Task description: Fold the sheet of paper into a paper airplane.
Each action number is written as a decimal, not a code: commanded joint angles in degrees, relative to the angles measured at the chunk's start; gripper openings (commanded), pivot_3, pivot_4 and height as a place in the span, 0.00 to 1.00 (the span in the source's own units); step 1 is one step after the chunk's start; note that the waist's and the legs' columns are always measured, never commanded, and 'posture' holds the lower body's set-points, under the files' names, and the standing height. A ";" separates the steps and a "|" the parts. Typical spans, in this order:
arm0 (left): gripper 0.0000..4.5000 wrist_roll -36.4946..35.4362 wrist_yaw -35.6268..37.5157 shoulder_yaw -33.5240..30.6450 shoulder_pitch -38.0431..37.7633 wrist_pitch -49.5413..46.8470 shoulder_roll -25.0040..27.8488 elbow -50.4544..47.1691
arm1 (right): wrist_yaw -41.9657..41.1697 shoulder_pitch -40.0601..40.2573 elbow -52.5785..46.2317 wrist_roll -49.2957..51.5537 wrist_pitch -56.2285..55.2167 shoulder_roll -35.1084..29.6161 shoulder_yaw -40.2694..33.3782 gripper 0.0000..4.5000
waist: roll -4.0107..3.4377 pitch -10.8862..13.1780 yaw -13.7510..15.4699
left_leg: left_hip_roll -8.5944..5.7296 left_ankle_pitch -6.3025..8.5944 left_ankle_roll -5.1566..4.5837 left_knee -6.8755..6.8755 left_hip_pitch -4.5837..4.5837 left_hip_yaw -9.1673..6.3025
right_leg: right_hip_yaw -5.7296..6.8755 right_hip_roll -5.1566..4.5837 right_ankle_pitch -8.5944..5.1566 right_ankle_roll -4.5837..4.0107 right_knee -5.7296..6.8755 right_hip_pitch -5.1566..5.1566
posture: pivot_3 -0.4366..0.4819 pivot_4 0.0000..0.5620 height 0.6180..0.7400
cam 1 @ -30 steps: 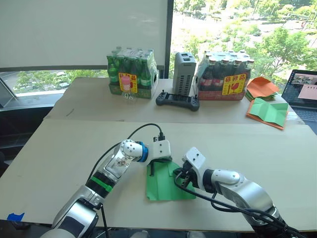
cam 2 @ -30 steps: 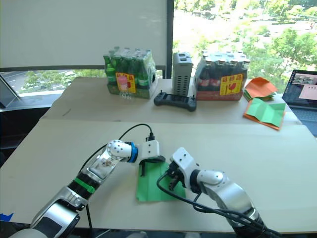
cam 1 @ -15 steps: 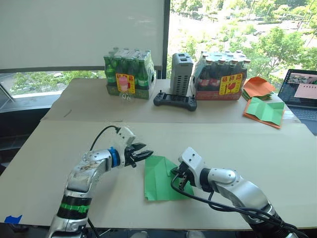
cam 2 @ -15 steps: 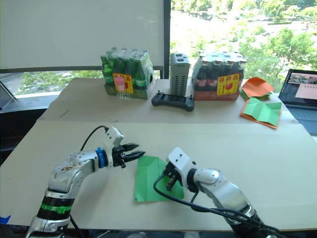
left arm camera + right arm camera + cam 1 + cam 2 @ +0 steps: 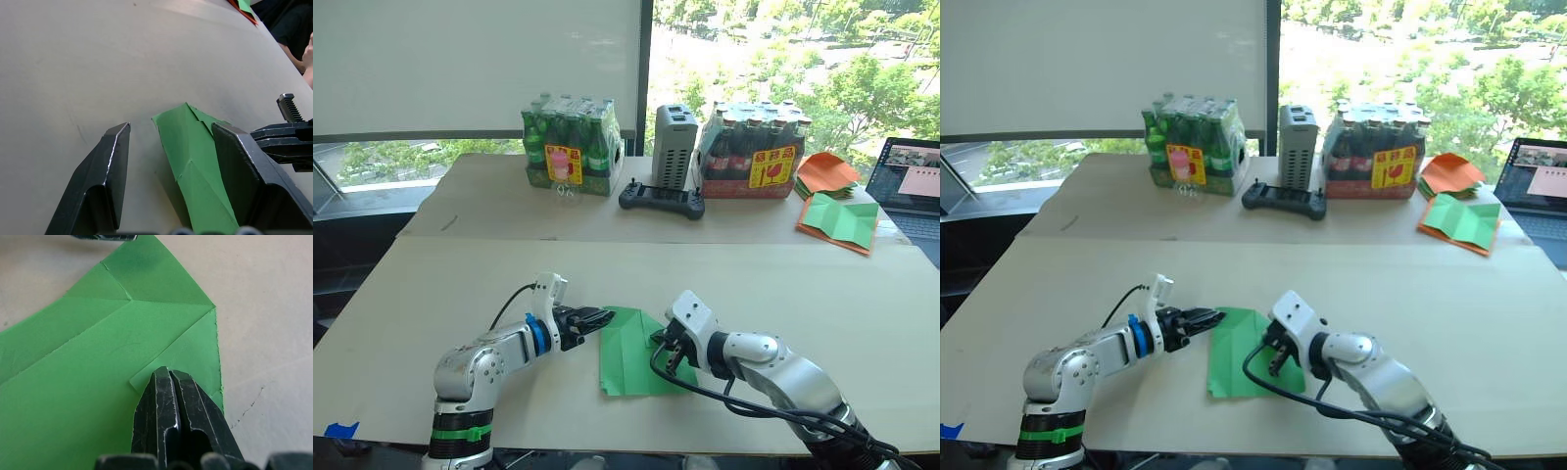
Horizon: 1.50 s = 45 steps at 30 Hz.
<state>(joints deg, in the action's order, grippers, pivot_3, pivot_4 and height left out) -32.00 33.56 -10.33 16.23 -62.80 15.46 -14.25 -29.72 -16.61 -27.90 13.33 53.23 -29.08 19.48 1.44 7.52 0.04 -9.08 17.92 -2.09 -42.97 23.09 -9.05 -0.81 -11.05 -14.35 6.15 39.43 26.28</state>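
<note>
Paper (image 5: 631,351), thin, light and easily creased, flat on near table (image 5: 803,284), pinned at right part by closed right claw (image 5: 168,382) pressing on it, left claw (image 5: 168,134) part open, empty, astride far-left corner; probably best pinched at edge.

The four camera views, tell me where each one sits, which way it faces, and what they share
Left eye view: on the head, looking forward and down over the table; both arms show, the left gripper at the sheet of paper.
Right eye view: the stereo twin, same scene.
Left wrist view: along the left gripper's open jaws, the sheet's pointed end between them.
Right wrist view: along the right gripper, jaws shut, tips down on the sheet.
Shared: all four show the green sheet.
</note>
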 commanded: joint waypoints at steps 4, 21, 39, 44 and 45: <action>0.50 -3.86 -1.47 -0.16 -0.09 -0.12 0.30 -2.94 | 0.33 0.84 0.03 -0.10 1.37 0.34 0.33 0.00 | 0.00 0.00 0.10 | 0.00 0.00 0.00 0.00 0.00 0.01 | 0.00 0.00 0.00 0.00 0.00 0.00 | 0.48 0.27 0.47; 0.00 -5.65 -0.32 4.53 1.27 3.13 4.25 -4.54 | 0.71 0.71 -0.09 -0.14 1.80 0.95 0.06 0.00 | 0.00 0.00 0.34 | 0.00 0.00 0.00 0.01 0.01 0.01 | -0.01 0.00 0.00 0.00 -0.02 0.01 | 0.48 0.27 0.47; 0.00 -2.86 5.91 16.98 1.46 9.60 8.15 -2.72 | 1.85 0.86 -1.68 0.65 3.78 1.84 -1.74 0.00 | -0.02 0.01 0.65 | 0.00 0.01 0.00 0.04 0.04 0.02 | -0.02 0.00 -0.01 -0.01 -0.06 0.03 | 0.48 0.27 0.47; 0.00 1.67 7.92 22.10 2.26 12.66 10.33 -0.67 | 2.79 -0.12 -1.77 1.53 4.14 3.15 -3.91 0.00 | -0.03 0.02 0.62 | 0.00 0.01 0.00 0.04 0.05 0.02 | -0.01 0.00 -0.01 -0.01 -0.09 0.03 | 0.48 0.27 0.47; 0.00 2.51 8.34 22.95 2.25 13.41 10.80 -0.36 | 2.93 -0.54 -1.63 1.64 3.96 3.54 -4.32 0.00 | -0.03 0.03 0.64 | 0.00 0.01 -0.01 0.05 0.06 0.02 | -0.02 0.00 -0.01 -0.01 -0.09 0.04 | 0.48 0.27 0.47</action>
<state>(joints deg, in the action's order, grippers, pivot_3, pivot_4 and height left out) -31.00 40.57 11.17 17.99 -51.43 25.55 -14.38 -27.29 -16.42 -28.72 14.42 56.93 -26.07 16.96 1.41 7.54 0.67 -9.08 17.93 -2.09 -42.92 23.16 -9.04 -0.82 -11.05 -14.36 6.14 39.34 26.32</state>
